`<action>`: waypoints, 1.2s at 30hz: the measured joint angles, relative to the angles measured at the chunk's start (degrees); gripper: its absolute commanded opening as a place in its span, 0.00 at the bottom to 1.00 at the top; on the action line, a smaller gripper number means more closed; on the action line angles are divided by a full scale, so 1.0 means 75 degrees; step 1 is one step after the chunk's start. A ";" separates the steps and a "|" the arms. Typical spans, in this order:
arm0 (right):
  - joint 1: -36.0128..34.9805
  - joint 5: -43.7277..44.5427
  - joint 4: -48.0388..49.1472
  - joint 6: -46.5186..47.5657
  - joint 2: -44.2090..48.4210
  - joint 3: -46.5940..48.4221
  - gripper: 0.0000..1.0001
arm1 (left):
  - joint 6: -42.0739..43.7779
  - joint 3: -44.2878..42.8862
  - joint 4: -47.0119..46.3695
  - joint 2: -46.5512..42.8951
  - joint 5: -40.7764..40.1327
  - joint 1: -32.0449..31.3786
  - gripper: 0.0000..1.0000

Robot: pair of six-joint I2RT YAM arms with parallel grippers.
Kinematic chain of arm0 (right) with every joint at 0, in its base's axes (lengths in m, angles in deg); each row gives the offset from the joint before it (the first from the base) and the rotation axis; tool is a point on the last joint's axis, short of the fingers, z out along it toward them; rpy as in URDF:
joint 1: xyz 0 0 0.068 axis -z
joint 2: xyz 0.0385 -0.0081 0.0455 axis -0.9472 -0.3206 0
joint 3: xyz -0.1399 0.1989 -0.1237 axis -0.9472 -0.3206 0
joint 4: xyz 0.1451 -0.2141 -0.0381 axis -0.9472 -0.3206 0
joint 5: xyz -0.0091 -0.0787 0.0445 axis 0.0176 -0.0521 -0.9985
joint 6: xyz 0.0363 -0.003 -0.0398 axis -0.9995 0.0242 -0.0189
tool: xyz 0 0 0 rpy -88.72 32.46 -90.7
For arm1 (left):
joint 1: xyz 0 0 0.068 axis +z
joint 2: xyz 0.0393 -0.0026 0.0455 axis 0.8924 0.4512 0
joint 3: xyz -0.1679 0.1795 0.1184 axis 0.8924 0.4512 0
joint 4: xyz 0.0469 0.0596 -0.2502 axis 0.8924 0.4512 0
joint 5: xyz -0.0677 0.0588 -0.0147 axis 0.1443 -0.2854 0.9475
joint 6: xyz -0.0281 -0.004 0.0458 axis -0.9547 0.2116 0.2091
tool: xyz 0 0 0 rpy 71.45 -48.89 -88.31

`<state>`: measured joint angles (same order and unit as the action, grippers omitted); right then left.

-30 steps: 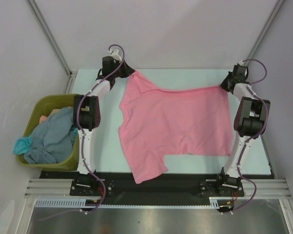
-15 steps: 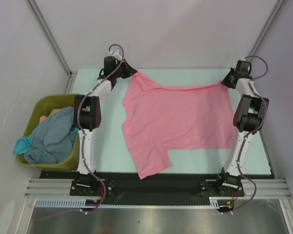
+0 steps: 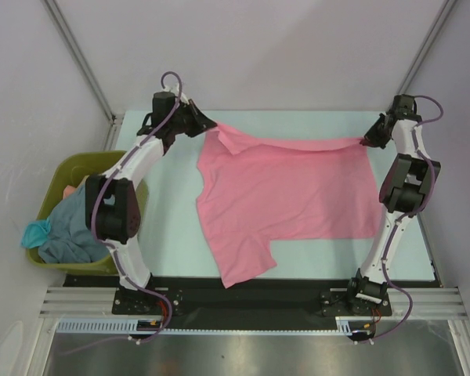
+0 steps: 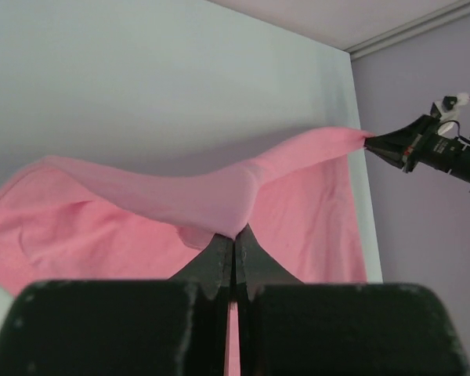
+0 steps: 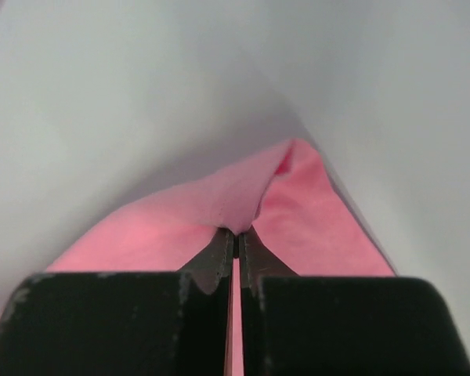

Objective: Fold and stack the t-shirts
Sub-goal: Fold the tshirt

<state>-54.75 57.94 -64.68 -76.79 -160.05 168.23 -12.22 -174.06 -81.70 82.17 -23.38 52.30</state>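
Note:
A pink t-shirt (image 3: 286, 196) lies spread on the pale table (image 3: 168, 235), one sleeve hanging toward the near edge. My left gripper (image 3: 211, 128) is shut on its far left corner, and my right gripper (image 3: 366, 142) is shut on its far right corner. Both hold the far edge taut and a little raised. In the left wrist view the jaws (image 4: 234, 235) pinch pink cloth (image 4: 180, 200), and the right gripper (image 4: 380, 144) shows at the far end. In the right wrist view the jaws (image 5: 236, 231) pinch pink cloth (image 5: 219, 207). Grey-blue (image 3: 74, 227) and teal (image 3: 35, 233) shirts lie in the bin.
An olive-green bin (image 3: 66, 168) stands off the table's left side, holding the other shirts. White walls close the far side and both flanks. The black strip (image 3: 243, 294) with the arm bases runs along the near edge.
Both grippers have stayed shut on the shirt's far corners. The left gripper rose and the right gripper moved only a little, and the far edge is held much as before.

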 measured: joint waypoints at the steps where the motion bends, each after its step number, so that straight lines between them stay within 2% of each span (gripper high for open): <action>1: 0.0047 -0.0017 -0.0198 0.0015 0.0000 0.0000 0.00 | -0.0029 0.0213 0.0117 -0.0300 0.0026 0.0000 0.00; 6: 0.0207 -0.0085 -0.0807 0.0152 0.0015 -0.0012 0.00 | -0.0294 0.1617 0.0428 -0.1501 0.0233 -0.0020 0.00; 10: 0.0259 -0.0146 -0.1067 0.0216 0.0073 -0.0020 0.00 | -0.0428 0.2433 0.0804 -0.1993 0.0254 -0.0119 0.00; 27: 0.0373 -0.0105 -0.1457 0.0615 0.0857 -0.1058 0.03 | -0.0997 0.3806 0.1341 -0.2780 0.0079 -0.0399 0.00; 29: 0.0391 -0.0035 -0.1556 0.0659 0.0857 -0.1125 0.08 | -0.1005 0.3838 0.1355 -0.2780 0.0044 -0.0399 0.00; 30: 0.0396 0.0009 -0.1585 0.0662 0.0857 -0.1151 0.11 | -0.1003 0.3844 0.1373 -0.2780 0.0041 -0.0399 0.05; 31: 0.0408 0.0073 -0.1635 0.0676 0.0857 -0.1174 0.14 | -0.0997 0.3847 0.1405 -0.2777 0.0038 -0.0399 0.21; 33: 0.0425 0.0286 -0.1734 0.0685 0.0857 -0.1227 0.24 | -0.0909 0.3847 0.1515 -0.2780 0.0000 -0.0399 0.37; 34: 0.0437 0.0469 -0.1792 0.0699 0.0857 -0.1253 0.29 | -0.0854 0.3847 0.1597 -0.2780 -0.0055 -0.0399 0.55; 35: 0.0452 0.0673 -0.1816 0.0702 0.0857 -0.1291 0.39 | -0.0734 0.3847 0.1711 -0.2783 -0.0184 -0.0399 0.62; 36: 0.0469 0.0906 -0.1836 0.0694 0.0857 -0.1320 0.44 | -0.0647 0.3844 0.1848 -0.2801 -0.0306 -0.0399 0.76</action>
<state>-51.23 64.74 -78.45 -71.58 -153.62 158.33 -17.07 -145.23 -67.84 61.16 -25.67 49.31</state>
